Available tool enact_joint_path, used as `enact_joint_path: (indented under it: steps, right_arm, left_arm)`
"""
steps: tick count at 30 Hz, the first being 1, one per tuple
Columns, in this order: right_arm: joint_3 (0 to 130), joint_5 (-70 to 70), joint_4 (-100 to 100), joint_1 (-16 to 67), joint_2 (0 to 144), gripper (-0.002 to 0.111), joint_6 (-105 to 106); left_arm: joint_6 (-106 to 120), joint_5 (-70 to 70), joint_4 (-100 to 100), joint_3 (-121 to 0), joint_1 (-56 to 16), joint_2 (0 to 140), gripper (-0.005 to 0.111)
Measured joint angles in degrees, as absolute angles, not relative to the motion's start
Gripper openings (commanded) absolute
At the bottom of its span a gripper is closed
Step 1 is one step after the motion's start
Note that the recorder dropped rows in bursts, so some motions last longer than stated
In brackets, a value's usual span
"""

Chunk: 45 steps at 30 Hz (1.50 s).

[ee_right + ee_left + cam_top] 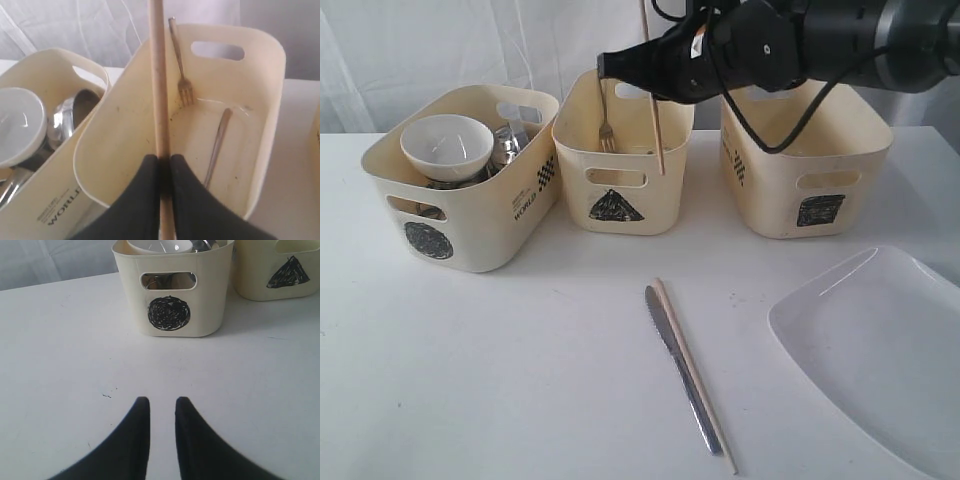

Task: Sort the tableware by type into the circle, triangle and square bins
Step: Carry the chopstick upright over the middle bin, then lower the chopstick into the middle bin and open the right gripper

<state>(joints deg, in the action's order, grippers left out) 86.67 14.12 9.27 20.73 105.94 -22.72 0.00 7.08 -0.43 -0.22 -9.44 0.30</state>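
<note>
Bright, even, diffuse light in all three views, no hard source visible. Exterior view: white bench (520,380) nearly blown out, white plate (880,370) low contrast against it, faint sheen on its rim. Soft shadows at the triangle bin (620,175) base; thin shadow beside the knife (678,365). Curtain (440,40) washed out. Left wrist view: left pincer (162,402) dark, soft-edged, out of focus; circle bin (210,295) sharp. Right wrist view: right pincer (164,159) blurred, chopstick (159,75) slightly soft, glare on the steel mug (72,117).
</note>
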Motion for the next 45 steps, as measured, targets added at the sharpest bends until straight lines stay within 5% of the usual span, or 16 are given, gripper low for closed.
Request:
enact_joint_path:
  steps: [45]
  right_arm:
    - [99.7,-8.3,9.6,17.0,124.8,0.000,-18.4]
  left_arm:
    - [0.0,7.1,-0.4,-0.2,-9.4,0.3,0.025]
